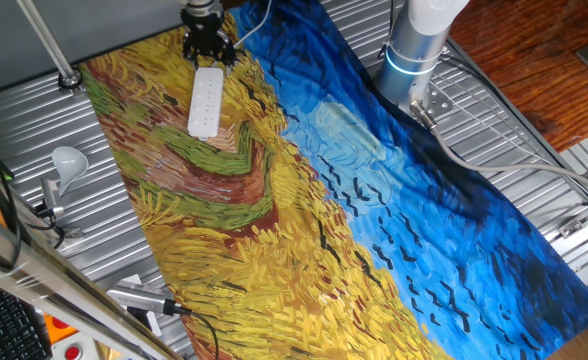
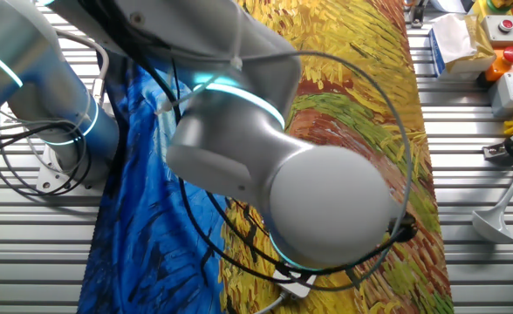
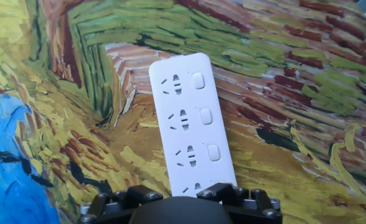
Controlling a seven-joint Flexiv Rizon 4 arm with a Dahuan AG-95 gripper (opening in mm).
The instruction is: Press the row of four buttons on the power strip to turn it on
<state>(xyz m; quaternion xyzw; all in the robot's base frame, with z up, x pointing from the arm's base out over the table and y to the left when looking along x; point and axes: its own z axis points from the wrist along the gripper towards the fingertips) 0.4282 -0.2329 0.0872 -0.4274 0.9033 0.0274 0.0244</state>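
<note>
You see a ribbed metal table point(image 1: 514, 170) covered down its middle by a painted cloth point(image 1: 274, 230), yellow wheat-field strokes on one side and blue sky on the other. The arm point(image 2: 265, 174) fills most of the other fixed view, its base bolted at the cloth's blue edge. A pale ladle sits on the bare metal to the left. At the far end of the cloth lies the power strip point(image 1: 205, 102), flat on the yellow part. The gripper point(image 1: 207, 45) hangs over its far end. Three of the buttons point(image 3: 206, 116) show in the hand view. The fingers are open.
</note>
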